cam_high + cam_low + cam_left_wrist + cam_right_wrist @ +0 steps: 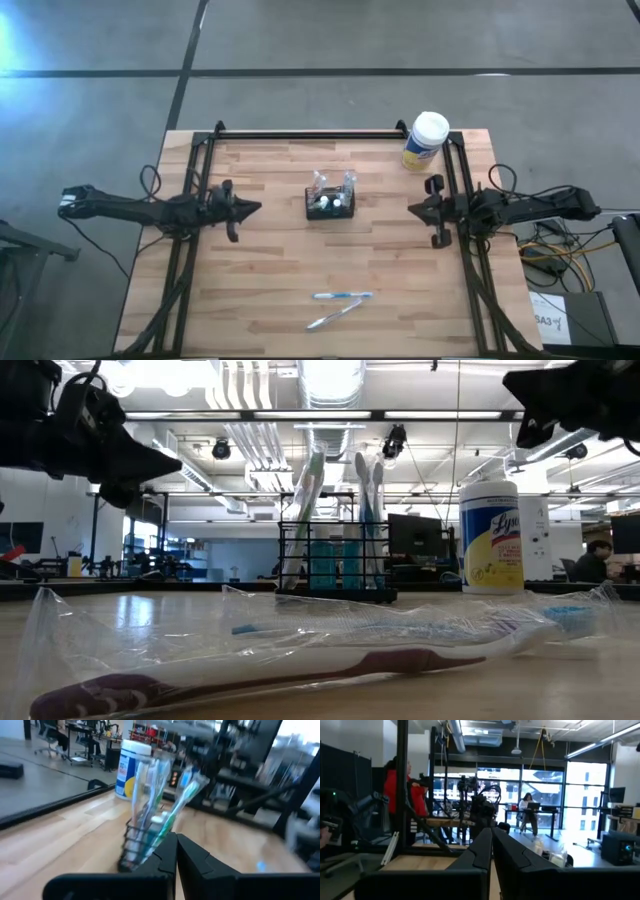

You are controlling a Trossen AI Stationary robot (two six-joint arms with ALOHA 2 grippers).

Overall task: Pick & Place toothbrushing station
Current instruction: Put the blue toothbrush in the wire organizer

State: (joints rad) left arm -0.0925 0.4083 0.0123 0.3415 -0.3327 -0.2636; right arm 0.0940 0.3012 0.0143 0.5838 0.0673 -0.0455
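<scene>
Loose wrapped toothbrushes [340, 305] lie near the wooden table's [260, 290] front edge. Black mesh caddy [331, 206] stands mid-table, top-heavy; a sideways knock from the closed, empty left gripper [255, 208] or right gripper [415, 209] could tip it.

1 caddy [331, 207] – 1 canister [425, 141] – 2 arms

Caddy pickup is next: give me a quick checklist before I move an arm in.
1. Caddy upright mid-table: ok.
2. Brushes standing in it: ok.
3. Left gripper well short of the caddy, nothing between: ok.
4. Left jaws open for a grasp: not ok, shut.
5. Right gripper open for a grasp: not ok, shut, empty.
6. Wrapped toothbrushes and canister off both approach lines: ok.
</scene>
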